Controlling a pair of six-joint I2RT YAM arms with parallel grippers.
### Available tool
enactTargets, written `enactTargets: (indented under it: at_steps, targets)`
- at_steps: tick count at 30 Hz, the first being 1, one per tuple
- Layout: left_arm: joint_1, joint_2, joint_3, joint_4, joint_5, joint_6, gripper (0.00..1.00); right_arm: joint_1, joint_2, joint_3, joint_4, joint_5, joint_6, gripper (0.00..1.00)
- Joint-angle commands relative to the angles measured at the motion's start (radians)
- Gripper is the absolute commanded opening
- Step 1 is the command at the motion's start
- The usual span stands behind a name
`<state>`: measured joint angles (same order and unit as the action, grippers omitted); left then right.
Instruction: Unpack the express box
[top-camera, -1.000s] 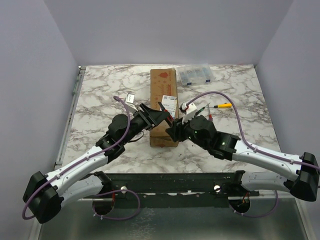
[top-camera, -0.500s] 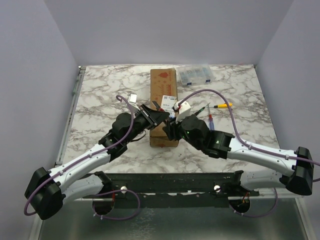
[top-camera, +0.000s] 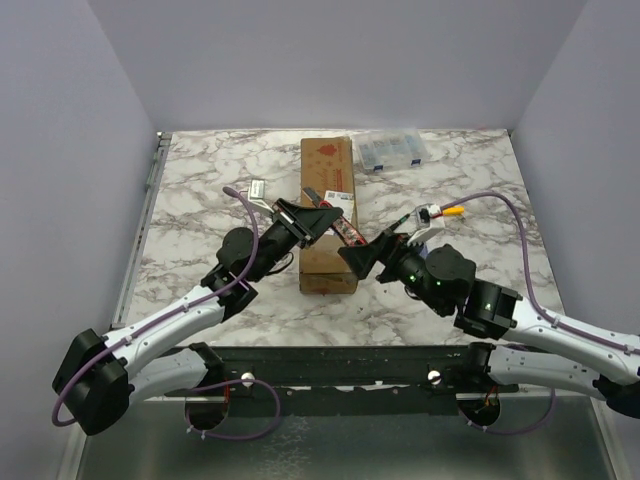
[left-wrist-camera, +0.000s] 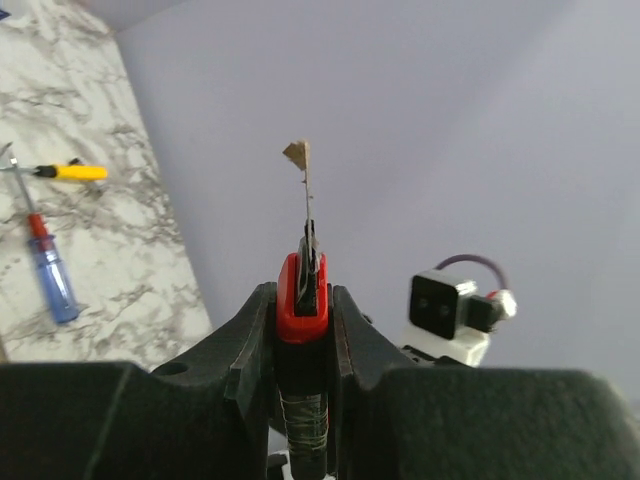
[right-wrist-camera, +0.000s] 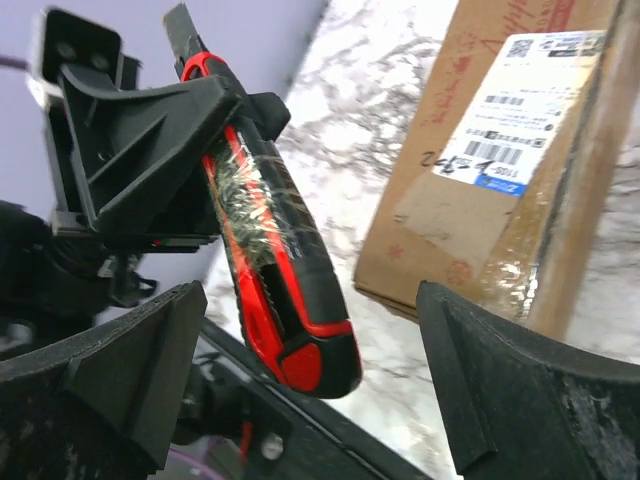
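1. Table (top-camera: 200, 180): marbled top, bearing all items below.
2. Express box (top-camera: 327, 185): laid flat at the table's middle, between the two arms. The long axis is run from near edge to far edge; the yellowish taped seam is seen along its length in the right wrist view. Flaps appear closed.
3. Left gripper (top-camera: 305, 218): clenched on a utility knife (right-wrist-camera: 275, 260) and held over the box's middle, so this arm is judged the nearer for cutting.
4. Right gripper (top-camera: 375, 245): released, jaws wide, just beside the box's right side, facing the knife's butt end.
5. Blade (left-wrist-camera: 307, 195): extended, angled upward and away from the box; a downward turn onto the seam is judged necessary.
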<state>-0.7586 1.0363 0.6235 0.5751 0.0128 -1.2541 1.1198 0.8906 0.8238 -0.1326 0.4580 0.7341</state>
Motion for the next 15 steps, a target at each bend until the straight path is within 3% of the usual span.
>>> enactTargets:
  at_steps: [1, 5, 9, 15]
  targets:
    - [0.007, -0.001, -0.045, 0.229, 0.009, -0.099, 0.0, 0.005, -0.047, -0.101, 0.249, 0.0, 0.171, 0.94]
    - [0.006, -0.022, -0.067, 0.266, -0.005, -0.116, 0.0, 0.005, -0.097, -0.148, 0.362, 0.014, 0.184, 0.56]
    - [0.006, -0.035, -0.065, 0.273, -0.029, -0.113, 0.0, 0.005, -0.125, -0.206, 0.48, 0.024, 0.177, 0.54]
    - [0.007, -0.032, -0.079, 0.302, -0.028, -0.136, 0.0, 0.005, -0.116, -0.204, 0.486, 0.009, 0.179, 0.53]
